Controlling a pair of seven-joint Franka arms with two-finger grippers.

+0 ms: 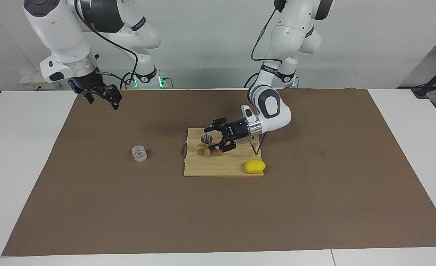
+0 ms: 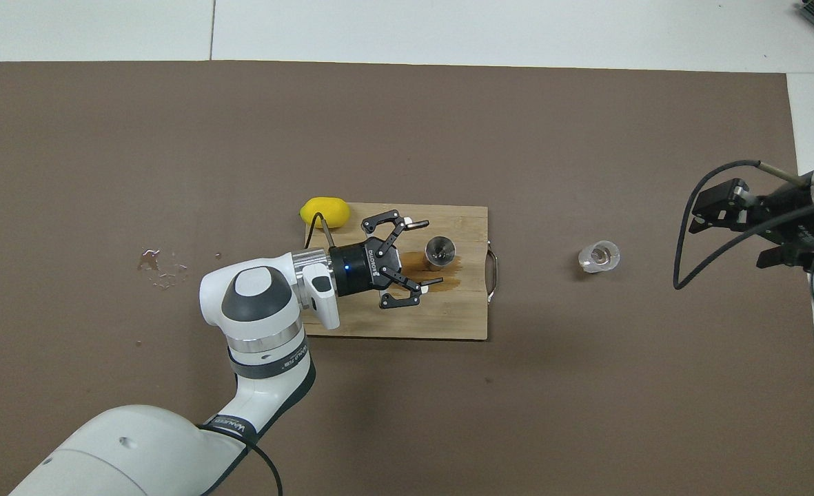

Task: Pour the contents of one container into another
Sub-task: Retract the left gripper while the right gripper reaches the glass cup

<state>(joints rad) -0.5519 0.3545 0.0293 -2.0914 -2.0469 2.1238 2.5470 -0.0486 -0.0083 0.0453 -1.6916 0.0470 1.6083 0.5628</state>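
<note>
The silver hourglass jigger point(image 1: 206, 145) point(image 2: 440, 251) stands upright on the wooden cutting board point(image 1: 223, 168) point(image 2: 393, 327), by a brown wet stain. My left gripper point(image 1: 216, 138) point(image 2: 426, 253) is open, low over the board, just beside the jigger on the left arm's side and apart from it. The clear ribbed glass cup point(image 1: 139, 153) point(image 2: 599, 256) stands on the brown mat, beside the board toward the right arm's end. My right gripper point(image 1: 99, 95) point(image 2: 730, 231) hangs in the air over the mat's edge at the right arm's end, apart from the cup.
A yellow lemon point(image 1: 255, 166) point(image 2: 324, 211) lies at the board's corner toward the left arm's end. A thin black cable loops out from the left wrist. A small spill point(image 2: 162, 265) marks the mat toward the left arm's end.
</note>
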